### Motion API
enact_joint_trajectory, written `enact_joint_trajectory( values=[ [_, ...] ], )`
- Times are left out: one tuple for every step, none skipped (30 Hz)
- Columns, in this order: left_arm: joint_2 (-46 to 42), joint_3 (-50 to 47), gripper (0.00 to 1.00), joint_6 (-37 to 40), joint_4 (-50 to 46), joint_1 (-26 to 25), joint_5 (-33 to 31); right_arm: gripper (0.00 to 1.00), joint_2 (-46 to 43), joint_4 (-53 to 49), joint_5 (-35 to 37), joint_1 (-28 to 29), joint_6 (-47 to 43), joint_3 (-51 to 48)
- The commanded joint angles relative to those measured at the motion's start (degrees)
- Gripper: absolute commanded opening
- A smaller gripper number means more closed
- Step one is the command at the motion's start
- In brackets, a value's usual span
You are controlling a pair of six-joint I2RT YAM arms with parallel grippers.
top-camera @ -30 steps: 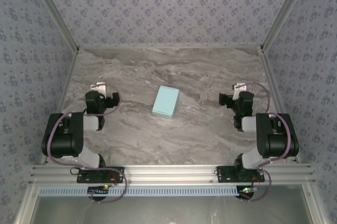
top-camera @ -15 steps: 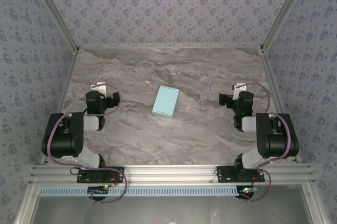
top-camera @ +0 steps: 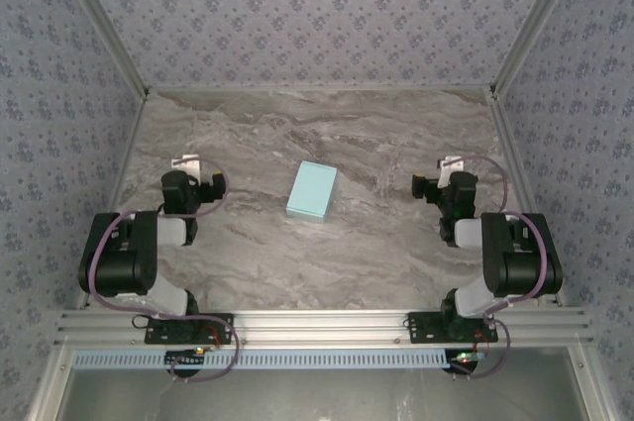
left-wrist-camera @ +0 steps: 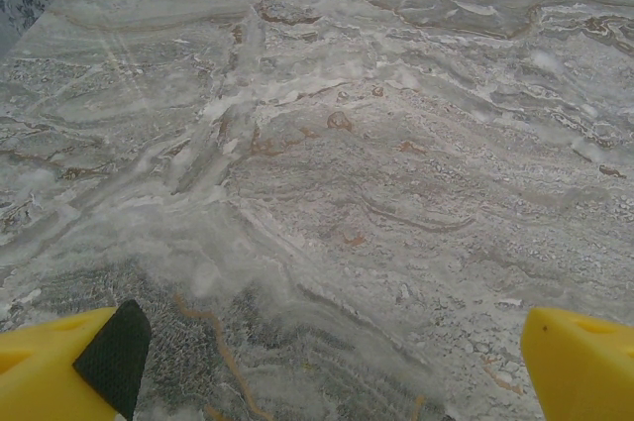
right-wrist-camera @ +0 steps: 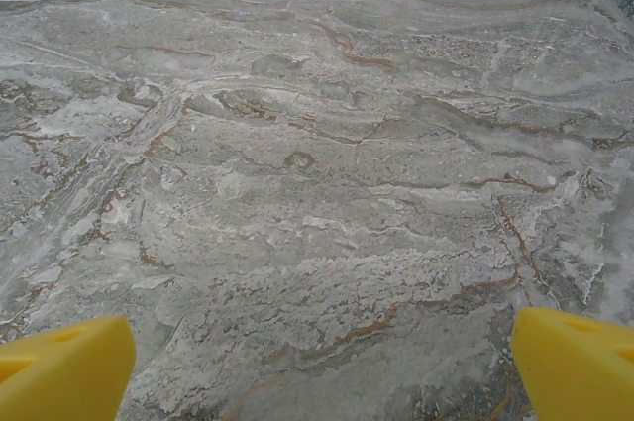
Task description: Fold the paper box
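Top external: paper box (top-camera: 312, 191) between left end effector (top-camera: 188, 166), right end effector (top-camera: 450, 167).

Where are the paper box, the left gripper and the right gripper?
paper box (top-camera: 312, 191), top external view, middle of its top face.
left gripper (left-wrist-camera: 319, 371), left wrist view, midway between its open yellow fingertips.
right gripper (right-wrist-camera: 319, 367), right wrist view, midway between its open yellow fingertips.
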Motion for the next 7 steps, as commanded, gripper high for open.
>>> enact_joint_trajectory(
  values=[
    [-0.3,1.1,0.99,-0.3,0.5,-0.3,-0.2,1.0,0.1,-0.1,-0.5,-0.4,0.9,1.5],
    [-0.4,1.1,0.99,-0.3,0.5,-0.4,-0.2,1.0,0.1,-0.1,-0.4,-0.3,0.9,1.5],
    [-0.4,1.1,0.99,-0.3,0.5,-0.4,-0.2,1.0,0.1,-0.1,-0.4,-0.3,0.9,1.5],
    [-0.4,1.1,0.99,-0.3,0.5,-0.4,-0.2,1.0,0.1,-0.1,-0.5,-0.4,0.9,1.5],
    [-0.3,1.0,0.99,-0.3,0.5,-0.4,-0.2,1.0,0.1,0.0,-0.4,-0.4,0.9,1.5],
    [-0.4,1.0,0.99,-0.3,0.5,-0.3,-0.2,1.0,0.1,0.0,-0.5,-0.3,1.0,1.5],
    [-0.4,1.1,0.99,-0.3,0.5,-0.3,-0.2,1.0,0.1,0.0,-0.5,-0.3,0.9,1.5]
  ],
)
